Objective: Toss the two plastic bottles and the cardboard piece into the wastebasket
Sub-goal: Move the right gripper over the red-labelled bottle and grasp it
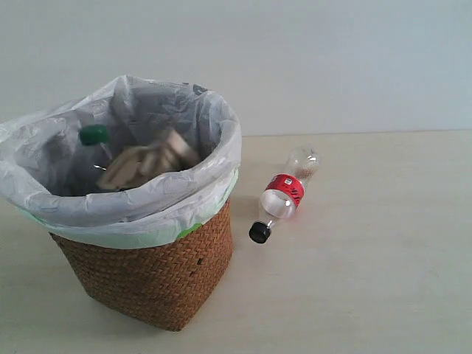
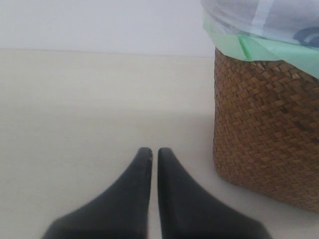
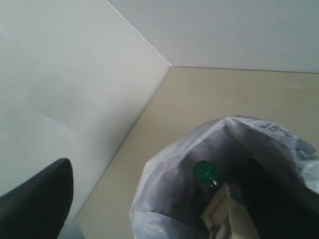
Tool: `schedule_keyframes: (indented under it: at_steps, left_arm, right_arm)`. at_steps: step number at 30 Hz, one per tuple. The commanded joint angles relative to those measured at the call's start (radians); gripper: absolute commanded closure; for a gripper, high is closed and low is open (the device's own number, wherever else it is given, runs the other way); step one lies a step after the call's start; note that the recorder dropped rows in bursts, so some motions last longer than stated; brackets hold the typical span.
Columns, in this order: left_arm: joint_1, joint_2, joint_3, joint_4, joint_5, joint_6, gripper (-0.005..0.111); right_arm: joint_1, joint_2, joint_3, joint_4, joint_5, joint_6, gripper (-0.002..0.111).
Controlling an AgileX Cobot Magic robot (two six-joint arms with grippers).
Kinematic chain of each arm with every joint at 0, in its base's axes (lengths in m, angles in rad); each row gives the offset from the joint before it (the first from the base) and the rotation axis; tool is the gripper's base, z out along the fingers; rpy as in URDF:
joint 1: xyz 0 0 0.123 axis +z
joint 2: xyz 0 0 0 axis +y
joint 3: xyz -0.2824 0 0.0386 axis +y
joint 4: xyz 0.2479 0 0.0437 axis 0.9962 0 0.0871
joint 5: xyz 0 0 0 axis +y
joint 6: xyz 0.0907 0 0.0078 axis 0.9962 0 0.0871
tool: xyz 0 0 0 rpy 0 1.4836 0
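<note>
The wicker wastebasket with its white bag stands at the left of the exterior view. Inside it lie the green-capped bottle and the beige cardboard piece. The small bottle, black cap and red label, lies on its side on the table just right of the basket. My left gripper is shut and empty, low over the table beside the wastebasket. My right gripper hangs open above the basket, both dark fingers showing; below it are the green cap and the cardboard.
A pale wall runs behind the beige table. Neither arm shows in the exterior view. In the right wrist view the wall meets the table in a corner close to the basket.
</note>
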Motion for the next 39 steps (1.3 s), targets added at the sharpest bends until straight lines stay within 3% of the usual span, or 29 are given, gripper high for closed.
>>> schedule_keyframes:
  at_steps: [1,15,24,39]
  left_arm:
    - [0.003,-0.002,0.004,0.003,0.001,0.005,0.103]
    - [0.003,-0.002,0.004,0.003,0.001,0.005,0.103]
    - [0.003,-0.002,0.004,0.003,0.001,0.005,0.103]
    - [0.003,-0.002,0.004,0.003,0.001,0.005,0.103]
  right_arm:
    - [-0.005,-0.009,-0.006,-0.167,-0.043,0.077,0.026]
    - [-0.005,0.029,-0.006,-0.852,0.124,0.406,0.026]
    - [-0.005,0.199,-0.006,-0.869,0.151,0.46,0.026]
    - [-0.043,0.468,-0.006,-0.867,0.024,0.56,0.026]
